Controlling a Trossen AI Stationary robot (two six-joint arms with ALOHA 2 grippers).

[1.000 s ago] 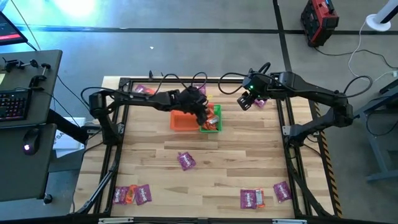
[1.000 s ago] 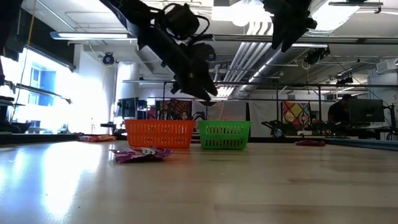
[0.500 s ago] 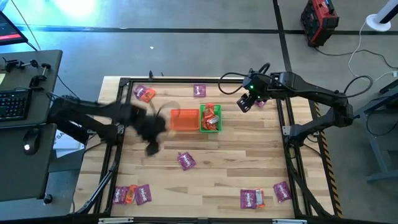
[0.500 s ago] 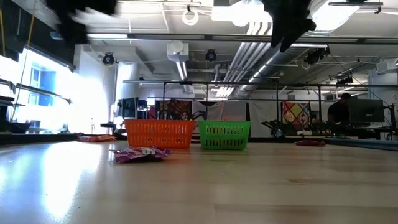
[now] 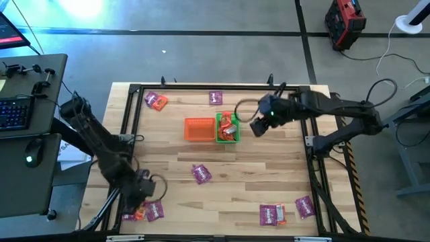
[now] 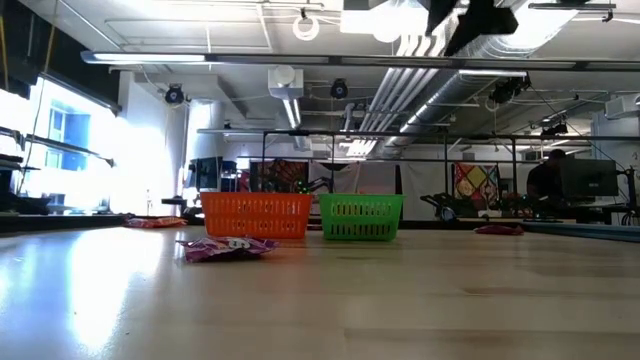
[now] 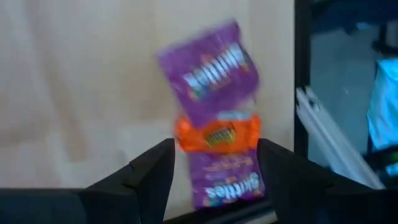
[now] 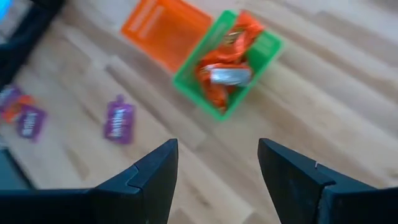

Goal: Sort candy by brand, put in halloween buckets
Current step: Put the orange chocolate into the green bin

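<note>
1. The high view is looking down at a slant on a wooden table (image 5: 222,161). The orange bucket (image 5: 199,129) and green bucket (image 5: 228,128) are sitting side by side, touching, in the far middle. Orange-red packets (image 5: 228,125) are filling the green bucket. The left gripper (image 5: 143,195) is hovering over the near left corner, just above a cluster of purple and orange packets (image 5: 148,211). The right gripper (image 5: 261,124) is hanging just right of the green bucket. One purple packet (image 5: 201,174) is lying mid-table; others are lying at the far edge and near right.

2. The low view is showing both buckets standing upright, with the purple packet lying nearer, to their left.

3. The left wrist view is looking past open, empty jaws at an orange packet (image 7: 217,134) lying between two purple ones.

4. The right wrist view is showing open, empty jaws above the table, the green bucket beyond them.
</note>
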